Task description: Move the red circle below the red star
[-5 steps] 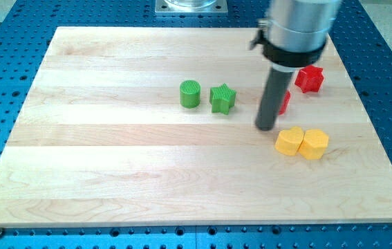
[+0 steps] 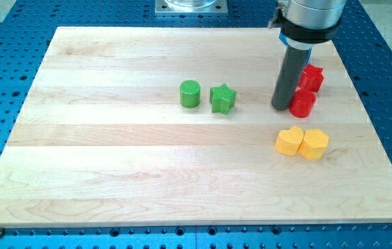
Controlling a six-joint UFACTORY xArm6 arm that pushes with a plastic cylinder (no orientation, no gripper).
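The red circle (image 2: 303,104) sits at the view's right, just below and slightly left of the red star (image 2: 312,77), and the two seem to touch. My tip (image 2: 281,107) rests on the board right against the red circle's left side. The dark rod rises from there to the grey arm at the view's top and hides part of the red star's left edge.
A green circle (image 2: 190,93) and a green star (image 2: 222,98) sit side by side near the board's middle. Two yellow blocks (image 2: 290,140) (image 2: 314,144) touch each other below the red circle. The wooden board (image 2: 113,173) lies on a blue perforated table.
My tip has moved away from the camera and to the right. The red circle, which the rod mostly hid before, now shows in full further right, under the red star.
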